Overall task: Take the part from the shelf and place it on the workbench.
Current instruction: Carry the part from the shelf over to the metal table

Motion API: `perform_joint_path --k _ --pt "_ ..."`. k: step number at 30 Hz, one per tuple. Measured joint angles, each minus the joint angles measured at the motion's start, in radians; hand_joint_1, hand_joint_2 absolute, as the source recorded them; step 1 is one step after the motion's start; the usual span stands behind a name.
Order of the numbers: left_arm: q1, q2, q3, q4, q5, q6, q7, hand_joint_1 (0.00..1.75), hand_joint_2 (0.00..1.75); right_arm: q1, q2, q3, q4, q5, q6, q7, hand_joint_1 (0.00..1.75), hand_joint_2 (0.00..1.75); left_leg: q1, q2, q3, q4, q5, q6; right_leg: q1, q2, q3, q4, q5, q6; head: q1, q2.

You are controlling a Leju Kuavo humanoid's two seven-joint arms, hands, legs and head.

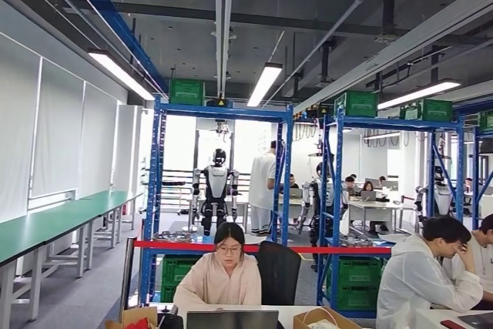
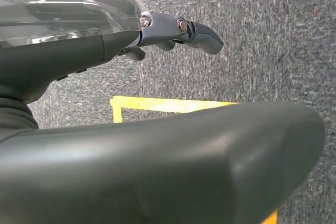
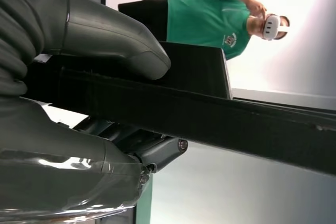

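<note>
In the right wrist view my right hand grips a long flat black part. Its thumb lies on one face and its darker fingers on the other. The part reaches out past the hand across the picture. My left hand hangs over grey carpet, fingers stretched out apart from the thick thumb, nothing in it. The head view faces a blue shelf rack with metal parts on a middle level. Long green-topped workbenches run along the left wall.
A seated person works at a desk just ahead, and others sit at the right. A second blue rack holds green crates. Another humanoid robot stands beyond the shelves. Yellow floor tape lies below my left hand. A person in a green shirt wears a headset.
</note>
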Motion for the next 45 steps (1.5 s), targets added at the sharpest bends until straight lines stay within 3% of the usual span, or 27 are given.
perform_joint_path --k 2,4,6,8,10,13,16,18,19,20,23,25,27,28,29,30,31,32,34,37,39,41,43,44,45 --pt "-0.001 0.000 0.000 0.000 -0.003 -0.001 -0.002 0.00 1.75 -0.001 0.000 -0.001 -0.009 0.016 -0.002 -0.009 1.75 1.75 -0.002 -0.003 0.007 -0.001 -0.004 0.000 0.011 0.001 0.059 -0.146 0.079 -0.020 0.000 0.000" --pt "-0.003 -0.001 0.000 0.000 -0.004 -0.002 -0.005 0.00 1.75 -0.005 0.000 -0.003 -0.020 0.035 -0.010 -0.016 1.75 1.75 0.000 -0.005 0.009 -0.004 -0.006 -0.004 0.022 0.001 0.100 -0.244 0.115 -0.035 0.000 0.000" --pt "-0.004 -0.002 0.000 0.000 -0.005 -0.004 -0.009 0.00 1.75 -0.011 0.000 -0.007 -0.028 0.069 -0.030 -0.020 1.75 1.75 0.003 -0.004 0.010 -0.010 -0.005 -0.013 0.027 0.001 0.105 -0.260 0.118 -0.041 0.000 0.000" --pt "-0.006 -0.001 -0.001 0.000 -0.006 -0.005 -0.014 0.00 1.75 -0.022 0.000 -0.014 -0.038 0.111 -0.060 -0.023 1.75 1.75 0.001 -0.003 0.013 -0.013 -0.010 -0.022 0.022 -0.001 0.116 -0.280 0.127 -0.045 0.000 0.000" --pt "-0.010 -0.001 -0.001 0.000 -0.007 -0.008 -0.018 0.00 1.75 -0.045 0.002 -0.023 -0.044 0.136 -0.082 -0.024 1.75 1.75 0.000 -0.002 -0.009 0.040 -0.048 -0.030 0.015 -0.004 0.127 -0.301 0.137 -0.048 0.000 0.000" --pt "-0.011 0.000 -0.001 0.000 -0.008 -0.011 -0.020 0.00 1.75 -0.065 0.003 -0.031 -0.045 0.141 -0.092 -0.024 1.75 1.75 0.004 -0.002 -0.058 0.148 -0.107 -0.036 0.013 -0.006 0.130 -0.305 0.138 -0.049 0.000 0.000" --pt "-0.011 0.000 -0.002 0.000 -0.009 -0.012 -0.021 0.00 1.75 -0.067 0.003 -0.034 -0.045 0.145 -0.099 -0.024 1.75 1.75 0.006 -0.001 -0.076 0.182 -0.112 -0.040 0.012 -0.006 0.131 -0.305 0.137 -0.048 0.000 0.000" --pt "-0.015 0.000 -0.008 0.000 -0.019 -0.019 -0.026 0.00 1.75 -0.112 0.006 -0.072 -0.049 0.162 -0.146 -0.009 1.75 1.75 0.014 0.002 -0.041 0.104 -0.057 -0.053 0.008 -0.005 0.128 -0.285 0.123 -0.033 0.000 0.000" --pt "-0.018 0.000 -0.013 0.000 -0.027 -0.024 -0.029 0.00 1.75 -0.147 0.009 -0.102 -0.051 0.170 -0.171 0.004 1.75 1.75 0.017 0.003 -0.024 0.062 -0.029 -0.054 0.006 -0.004 0.124 -0.272 0.115 -0.024 0.000 0.000" --pt "-0.023 0.000 -0.019 0.001 -0.033 -0.029 -0.031 0.00 1.75 -0.187 0.012 -0.136 -0.053 0.177 -0.191 0.019 1.75 1.75 0.017 0.003 0.004 0.000 -0.001 -0.051 0.006 -0.003 0.120 -0.261 0.109 -0.016 0.000 0.000" --pt "-0.029 -0.001 -0.032 0.001 -0.044 -0.035 -0.031 0.00 1.75 -0.277 0.020 -0.222 -0.053 0.213 -0.201 0.057 1.75 1.75 0.013 0.002 0.002 -0.001 0.000 -0.027 0.002 -0.002 0.115 -0.252 0.103 -0.007 0.000 0.000" --pt "-0.036 -0.001 -0.040 0.001 -0.049 -0.035 -0.028 0.00 1.75 -0.330 0.026 -0.268 -0.049 0.260 -0.209 0.078 1.75 1.75 0.015 0.002 0.004 -0.002 0.002 -0.017 -0.001 -0.002 0.091 -0.193 0.065 0.003 0.000 0.000" --pt "-0.044 -0.001 -0.048 0.001 -0.050 -0.035 -0.025 0.00 1.75 -0.369 0.031 -0.297 -0.041 0.325 -0.229 0.088 1.75 1.75 0.015 0.002 0.005 -0.002 0.001 -0.012 -0.003 -0.003 0.029 -0.058 0.003 0.009 0.000 0.000" --pt "-0.046 -0.001 -0.050 0.001 -0.051 -0.035 -0.023 0.00 1.75 -0.380 0.033 -0.305 -0.035 0.367 -0.245 0.090 1.75 1.75 0.014 0.002 0.005 -0.002 0.000 -0.011 -0.004 -0.003 -0.004 0.006 -0.018 0.010 0.000 0.000" --pt "-0.048 -0.001 -0.053 0.001 -0.050 -0.035 -0.023 0.00 1.75 -0.387 0.034 -0.308 -0.028 0.408 -0.260 0.090 1.75 1.75 0.014 0.001 0.006 -0.002 -0.001 -0.010 -0.004 -0.002 -0.025 0.040 -0.021 0.010 0.000 0.000" --pt "-0.049 -0.001 -0.055 0.001 -0.050 -0.035 -0.022 0.00 1.75 -0.392 0.035 -0.309 -0.022 0.441 -0.273 0.089 1.75 1.75 0.013 0.000 0.007 -0.002 -0.002 -0.009 -0.004 -0.002 -0.027 0.034 -0.003 0.008 0.000 0.000" --pt "-0.050 -0.001 -0.057 0.001 -0.050 -0.035 -0.022 0.00 1.75 -0.398 0.036 -0.309 -0.016 0.469 -0.284 0.088 1.75 1.75 0.012 -0.001 0.009 -0.002 -0.003 -0.009 -0.003 -0.002 -0.011 -0.013 0.032 0.003 0.000 0.000" --pt "-0.051 -0.003 -0.059 0.001 -0.050 -0.036 -0.022 0.00 1.75 -0.404 0.037 -0.309 -0.012 0.494 -0.296 0.086 1.75 1.75 0.012 -0.003 0.010 -0.003 -0.004 -0.009 -0.001 -0.001 0.018 -0.085 0.075 -0.004 0.000 0.000" --pt "-0.055 -0.007 -0.062 0.001 -0.050 -0.037 -0.023 0.00 1.75 -0.417 0.041 -0.308 -0.006 0.563 -0.335 0.084 1.75 1.75 0.012 -0.006 0.009 -0.004 -0.004 -0.013 0.006 0.001 0.069 -0.209 0.131 -0.016 0.000 0.000" --pt "-0.057 -0.011 -0.069 0.001 -0.050 -0.038 -0.024 0.00 1.75 -0.425 0.045 -0.300 0.005 0.734 -0.419 0.090 1.75 1.75 0.013 -0.008 0.007 -0.010 -0.002 -0.025 0.012 0.002 0.084 -0.254 0.135 -0.024 0.000 0.000" --pt "-0.059 -0.012 -0.073 0.001 -0.049 -0.037 -0.024 0.00 1.75 -0.427 0.050 -0.281 0.020 0.890 -0.482 0.106 1.75 1.75 0.012 -0.006 0.007 -0.007 -0.012 -0.033 0.006 -0.001 0.094 -0.273 0.140 -0.029 0.000 0.000" --pt "-0.060 -0.013 -0.075 0.001 -0.047 -0.037 -0.024 0.00 1.75 -0.431 0.057 -0.243 0.050 1.078 -0.554 0.134 1.75 1.75 0.010 -0.003 -0.023 0.061 -0.055 -0.038 0.002 -0.004 0.104 -0.289 0.147 -0.035 0.000 0.000" --pt "-0.059 -0.014 -0.076 0.001 -0.045 -0.037 -0.025 0.00 1.75 -0.434 0.059 -0.194 0.096 1.245 -0.613 0.167 1.75 1.75 0.008 -0.003 -0.085 0.185 -0.107 -0.042 0.003 -0.003 0.106 -0.291 0.147 -0.038 0.000 0.000" --pt "-0.057 -0.014 -0.076 0.001 -0.045 -0.037 -0.025 0.00 1.75 -0.434 0.060 -0.171 0.120 1.303 -0.632 0.180 1.75 1.75 0.008 -0.002 -0.109 0.229 -0.117 -0.045 0.004 -0.003 0.106 -0.290 0.146 -0.038 0.000 0.000" --pt "-0.056 -0.014 -0.077 0.001 -0.045 -0.036 -0.026 0.00 1.75 -0.434 0.060 -0.147 0.145 1.350 -0.648 0.193 1.75 1.75 0.009 -0.002 -0.118 0.239 -0.108 -0.047 0.004 -0.003 0.106 -0.289 0.145 -0.038 0.000 0.000"
